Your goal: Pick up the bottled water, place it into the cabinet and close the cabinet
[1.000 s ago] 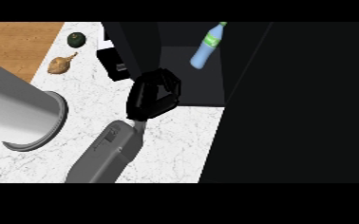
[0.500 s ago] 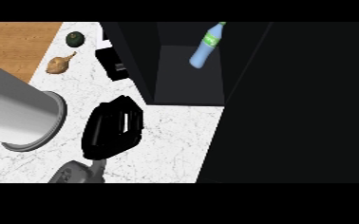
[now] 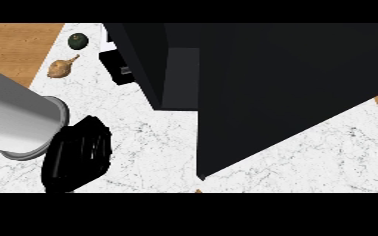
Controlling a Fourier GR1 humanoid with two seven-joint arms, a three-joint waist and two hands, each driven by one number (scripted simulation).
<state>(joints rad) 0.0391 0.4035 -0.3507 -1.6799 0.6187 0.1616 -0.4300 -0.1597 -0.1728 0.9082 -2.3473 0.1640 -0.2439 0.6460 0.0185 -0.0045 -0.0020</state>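
My left robot hand shows low at the left of the head view as a black mass over the white marbled table. I cannot tell from here how far open it is, and I can make out nothing in its hold. Just beside it, up and to the left, a broad grey cylinder comes in from the left edge, its rimmed end close against my robot hand; I cannot tell whether the two touch. The cabinet fills the upper right as one big dark face, its lower edge slanting across the table. At its left a narrower dark panel slants down, with a slightly paler strip between them, and I cannot tell whether the cabinet is shut. The bottled water is not visible to me; the dark faces cover that side, so I cannot say where it sits. Left of the narrow panel, touching its edge, is a small black box. Further left lie a tan bulb-shaped vegetable and, above it, a dark green round one, apart from each other, near a wooden surface.
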